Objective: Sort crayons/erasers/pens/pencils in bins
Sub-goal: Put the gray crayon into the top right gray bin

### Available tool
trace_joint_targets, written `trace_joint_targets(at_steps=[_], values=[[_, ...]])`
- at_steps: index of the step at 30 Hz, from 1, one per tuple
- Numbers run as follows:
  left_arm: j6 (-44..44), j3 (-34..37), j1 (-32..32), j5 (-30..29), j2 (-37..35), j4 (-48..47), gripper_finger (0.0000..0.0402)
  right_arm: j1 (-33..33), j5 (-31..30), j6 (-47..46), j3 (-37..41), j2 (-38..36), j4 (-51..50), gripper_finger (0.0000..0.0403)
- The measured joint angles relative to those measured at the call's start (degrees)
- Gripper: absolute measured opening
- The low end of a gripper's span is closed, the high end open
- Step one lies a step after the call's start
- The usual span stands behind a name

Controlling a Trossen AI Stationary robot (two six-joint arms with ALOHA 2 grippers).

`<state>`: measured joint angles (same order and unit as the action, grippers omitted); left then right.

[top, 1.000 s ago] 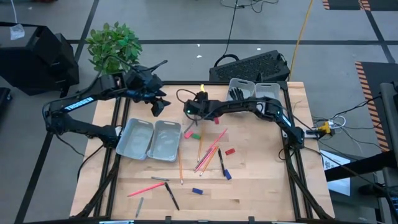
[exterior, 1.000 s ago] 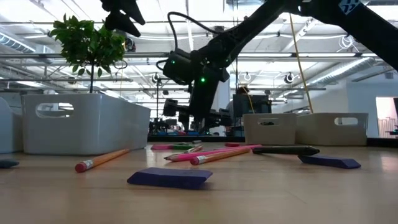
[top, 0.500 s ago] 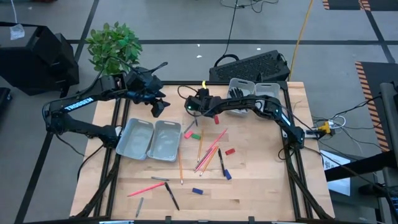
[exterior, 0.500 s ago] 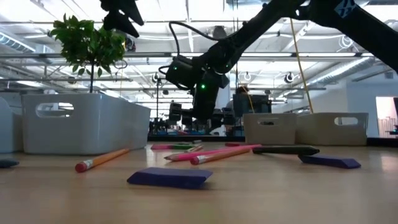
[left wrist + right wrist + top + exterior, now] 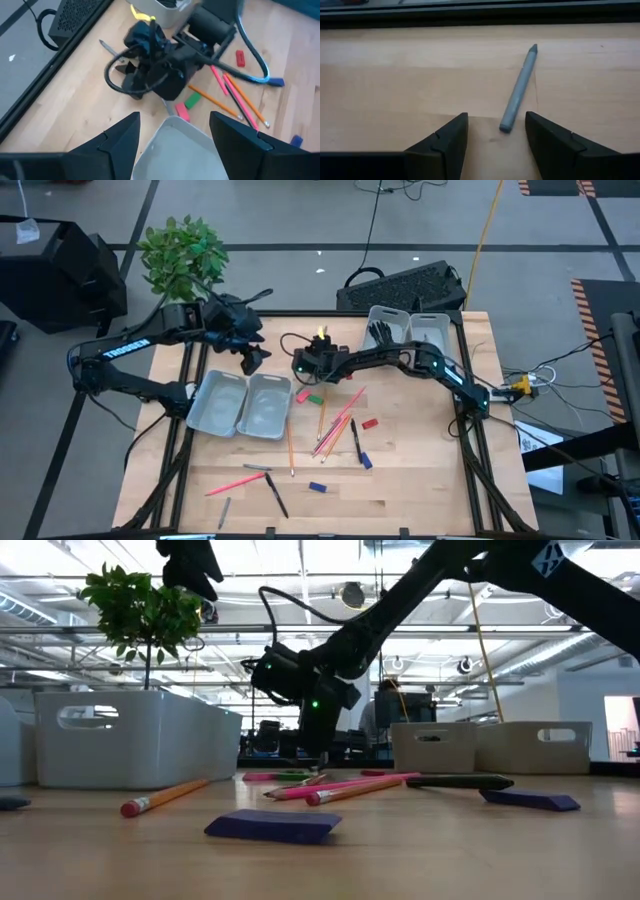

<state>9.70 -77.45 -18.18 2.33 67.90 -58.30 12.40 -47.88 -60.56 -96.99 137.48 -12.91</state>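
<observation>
Since a second ago my right gripper has lowered toward the table, and my left gripper has dipped slightly. From above, loose pencils, pens and erasers lie between the bin pairs. At table height, my right wrist hangs low behind the pink and orange wooden pencils. My left wrist view shows my left fingers spread above a bin's rim. My right wrist view shows my fingers apart, straddling the near end of a thin grey crayon stick lying flat on the wood. I judge it light, stiff, prone to rolling; best pinched mid-shaft.
</observation>
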Motion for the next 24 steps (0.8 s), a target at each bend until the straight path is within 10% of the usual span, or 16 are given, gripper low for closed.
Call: trace_joint_targets(at_steps=[24], values=[[-3.24,0.02,2.54,0.01,0.0,-0.49,0.0243,1.13,-0.74,-7.88,-0.07,1.33,-6.03,0.0013]])
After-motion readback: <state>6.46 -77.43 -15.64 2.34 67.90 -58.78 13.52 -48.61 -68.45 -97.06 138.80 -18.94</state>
